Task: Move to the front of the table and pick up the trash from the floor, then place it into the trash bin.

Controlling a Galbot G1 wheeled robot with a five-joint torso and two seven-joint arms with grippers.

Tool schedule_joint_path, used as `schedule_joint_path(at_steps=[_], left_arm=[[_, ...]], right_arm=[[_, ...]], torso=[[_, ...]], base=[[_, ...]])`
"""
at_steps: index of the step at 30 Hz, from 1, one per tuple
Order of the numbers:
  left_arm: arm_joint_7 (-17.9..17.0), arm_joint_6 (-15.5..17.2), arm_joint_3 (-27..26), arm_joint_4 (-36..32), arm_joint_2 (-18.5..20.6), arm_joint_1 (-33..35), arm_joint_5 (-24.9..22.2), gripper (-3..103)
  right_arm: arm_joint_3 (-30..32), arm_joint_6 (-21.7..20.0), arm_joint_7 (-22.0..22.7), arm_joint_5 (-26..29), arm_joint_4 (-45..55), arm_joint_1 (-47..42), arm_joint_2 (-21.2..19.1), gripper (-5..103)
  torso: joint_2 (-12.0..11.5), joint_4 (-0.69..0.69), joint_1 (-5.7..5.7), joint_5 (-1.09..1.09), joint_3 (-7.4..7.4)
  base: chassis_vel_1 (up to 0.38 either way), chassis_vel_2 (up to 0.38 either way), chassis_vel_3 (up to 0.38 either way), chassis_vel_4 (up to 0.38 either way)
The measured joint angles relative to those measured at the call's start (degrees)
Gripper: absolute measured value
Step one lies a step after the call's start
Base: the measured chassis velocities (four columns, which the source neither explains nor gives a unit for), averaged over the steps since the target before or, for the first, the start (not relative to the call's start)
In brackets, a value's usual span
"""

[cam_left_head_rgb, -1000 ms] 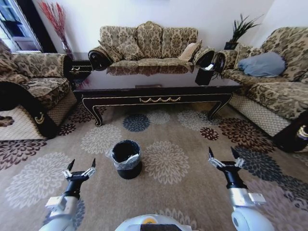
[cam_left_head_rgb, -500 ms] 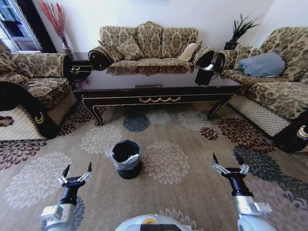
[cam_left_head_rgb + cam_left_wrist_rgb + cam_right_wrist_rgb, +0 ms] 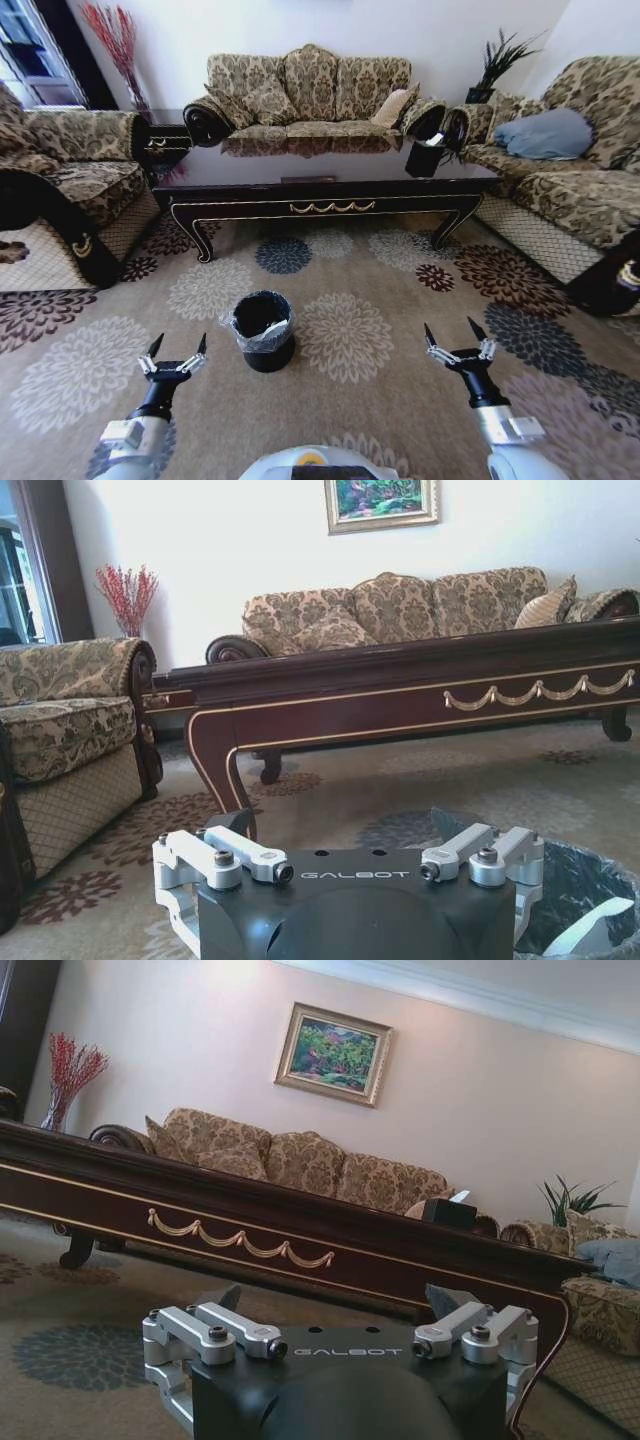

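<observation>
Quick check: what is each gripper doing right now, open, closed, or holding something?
Left gripper: open, holding nothing, hovering over the patterned carpet beside the small round black trash bin.
Right gripper: open, holding nothing, hovering over the carpet.

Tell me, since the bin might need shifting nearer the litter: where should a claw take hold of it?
Probably the rim of the trash bin, from straight above. It stands upright on the carpet with its mouth open, so one finger could go inside and one outside the wall. The left claw, open, hovers nearest; the loose liner may slip.
</observation>
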Motion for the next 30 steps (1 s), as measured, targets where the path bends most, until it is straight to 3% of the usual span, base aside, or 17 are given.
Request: schedule_joint_path(at_steps=[30], left_arm=[[-0.1,0.2,0.0,0.0,0.0,0.0,0.0,100]], right_arm=[[0.0,-0.2,0.2,0.2,0.0,0.0,0.0,100]], torso=[[0.0,-0.01,0.00,0.00,0.00]], base=[[0.000,0.000,0.000,0.000]])
